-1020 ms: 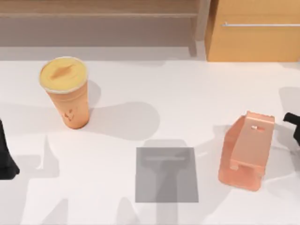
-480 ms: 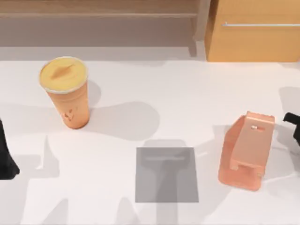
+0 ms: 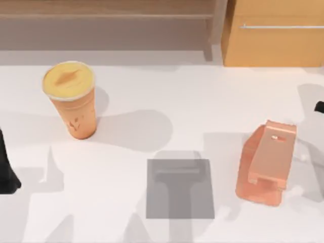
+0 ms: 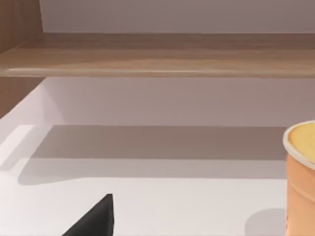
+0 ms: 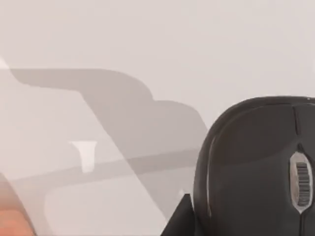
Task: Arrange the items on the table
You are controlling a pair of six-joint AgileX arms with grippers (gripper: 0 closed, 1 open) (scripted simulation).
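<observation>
A tall orange cup (image 3: 71,98) with a yellow lid stands upright at the table's (image 3: 202,101) back left; it also appears in the left wrist view (image 4: 301,172). The small black mouse (image 5: 261,162) looms close in the right wrist view, scroll wheel up, above shadowed white tabletop. One dark fingertip (image 5: 179,220) of my right gripper (image 5: 236,227) lies against the mouse's side. A black bit of that arm or the mouse (image 3: 320,107) shows at the top view's right edge. My left gripper (image 3: 6,174) stays parked at the left edge, in front of the cup.
A salmon-coloured angled stand (image 3: 266,162) sits at the right, close to the right arm. A flat grey mat (image 3: 179,188) lies front centre. A wooden cabinet (image 3: 273,33) with a metal handle and a low wooden shelf (image 3: 106,10) line the back.
The black shape at the right edge has shifted toward the back and further out of the top view. Shadows around the stand have widened. Cup, stand, mat and left arm are unmoved.
</observation>
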